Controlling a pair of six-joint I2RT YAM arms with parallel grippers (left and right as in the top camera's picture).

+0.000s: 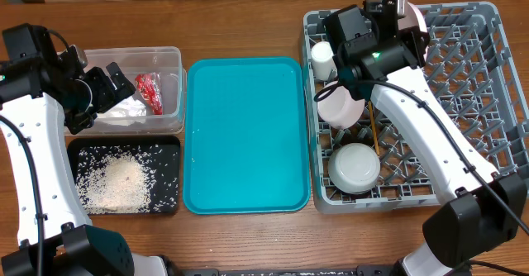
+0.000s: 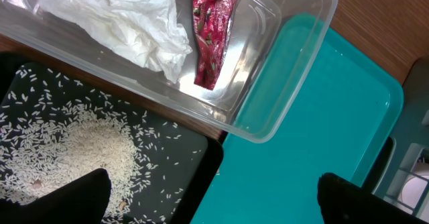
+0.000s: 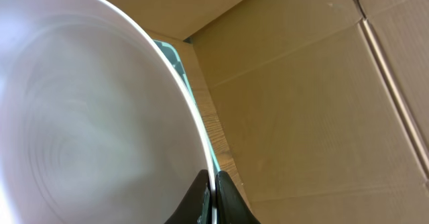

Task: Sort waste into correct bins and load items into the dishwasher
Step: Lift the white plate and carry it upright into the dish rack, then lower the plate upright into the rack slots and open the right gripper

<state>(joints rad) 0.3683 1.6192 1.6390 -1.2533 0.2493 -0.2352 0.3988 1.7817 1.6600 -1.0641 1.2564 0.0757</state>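
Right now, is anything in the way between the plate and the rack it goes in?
Nothing visible is. The right gripper pinches the plate by its rim, already above the rack's far side. The cup and a bowl sit off to one side, though the arm hides the spot underneath.

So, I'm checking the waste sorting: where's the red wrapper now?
In the overhead view the red wrapper lies inside the clear tub at far left, beside the white tissue, the tub just behind the black tray.
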